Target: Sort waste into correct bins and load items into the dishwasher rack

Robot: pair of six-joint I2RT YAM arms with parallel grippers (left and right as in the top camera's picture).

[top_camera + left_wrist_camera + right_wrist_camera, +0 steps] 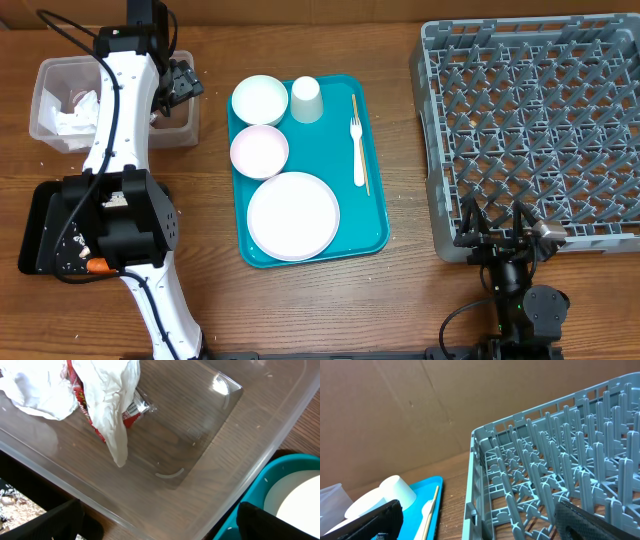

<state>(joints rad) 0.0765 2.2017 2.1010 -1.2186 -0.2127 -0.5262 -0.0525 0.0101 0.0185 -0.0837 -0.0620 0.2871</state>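
Waste sorting looks done; loading not begun.
Near-left corner: black tray (pixel 32 215) holds carrot (pixel 97 266), crumbs (pixel 68 240).
Near edge, right: right gripper (pixel 497 222), fingers spread, empty, beside near-left corner of rack (pixel 530 120).
Worktop centre: teal tray (pixel 373 215) carries plate (pixel 293 214), 2 bowls (pixel 260 150) (pixel 259 99), cup (pixel 307 99), fork (pixel 357 150).
Far-left corner: clear tub (pixel 48 75) holds napkins (pixel 78 112), red wrapper (pixel 79 395); left gripper (pixel 178 82) above it, fingers apart, empty.
Rack: no dishes.
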